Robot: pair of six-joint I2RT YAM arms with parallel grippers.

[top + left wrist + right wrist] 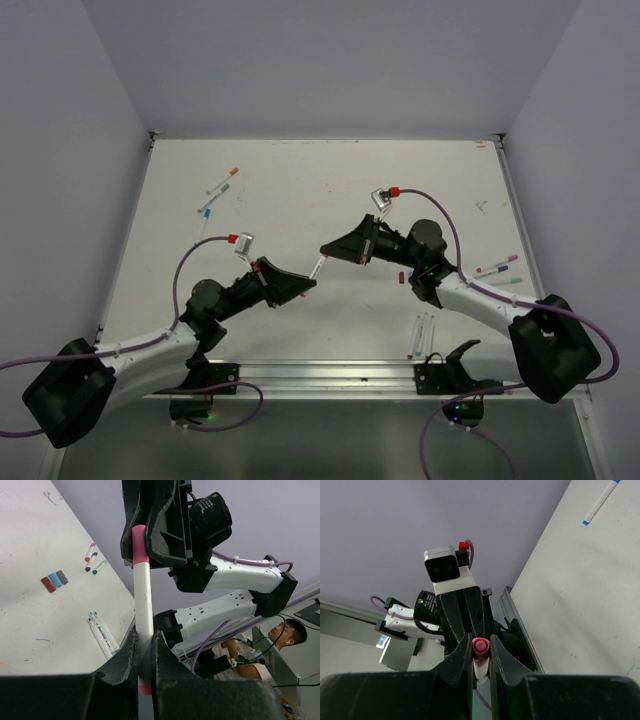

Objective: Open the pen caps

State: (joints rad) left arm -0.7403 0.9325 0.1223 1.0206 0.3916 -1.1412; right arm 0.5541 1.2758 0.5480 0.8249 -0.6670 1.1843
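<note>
over mid table (300, 180) we hold one pen (143, 600) betw both arms so, we reckon, its ends can be pulled apart: left gripper (145, 642) clenched on the slim smooth white barrel, right gripper (480, 647) clenched on the short round pink cap (140, 545), not yet off

Left gripper (144, 642): clamped on pen (143, 600).
Right gripper (480, 650): seemingly pinching pink cap (140, 545).
Left arm (160, 345), right arm (480, 300): I see both angled inward.

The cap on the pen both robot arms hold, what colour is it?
Pink. The cap on the pen shows best in the left wrist view.
</note>
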